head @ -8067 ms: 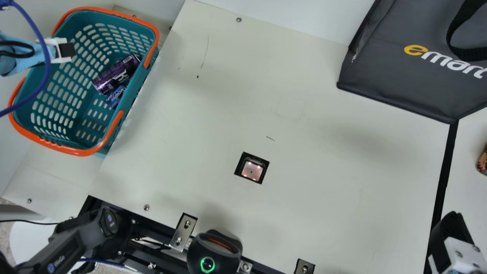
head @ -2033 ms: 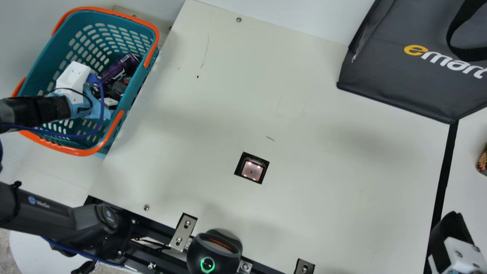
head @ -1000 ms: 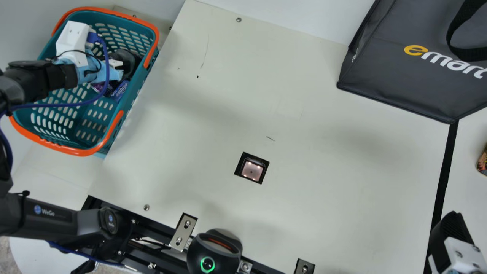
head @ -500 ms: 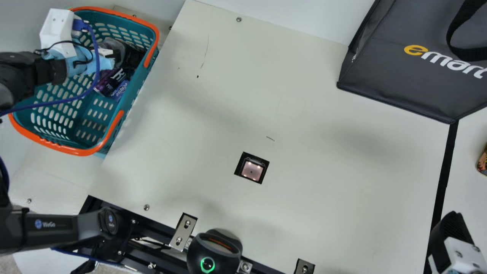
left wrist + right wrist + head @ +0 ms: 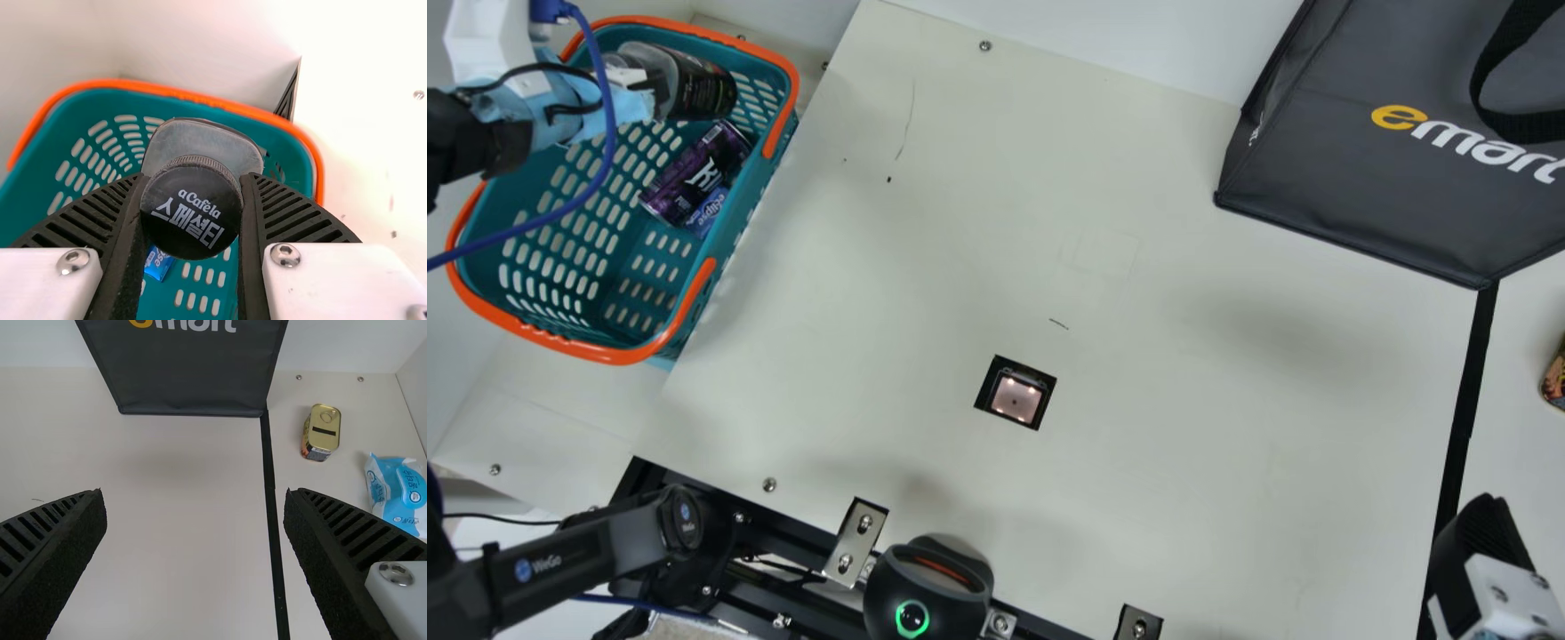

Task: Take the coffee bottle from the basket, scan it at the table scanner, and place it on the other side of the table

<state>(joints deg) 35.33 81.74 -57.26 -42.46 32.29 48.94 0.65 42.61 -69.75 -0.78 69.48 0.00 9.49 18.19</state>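
The left gripper (image 5: pixel 643 83) is clamped on the black round cap (image 5: pixel 192 210) of the clear, black-labelled coffee bottle (image 5: pixel 701 86). Beneath that gripper, a purple metal can (image 5: pixel 694 173) lies in the slotted teal plastic basket (image 5: pixel 618 307); well apart, the right gripper (image 5: pixel 1474 544) stands open.

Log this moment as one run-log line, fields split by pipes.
left tool: closed on cap of coffee bottle | bottle: over basket, away from table scanner | right tool: open, empty | next: likely scanning
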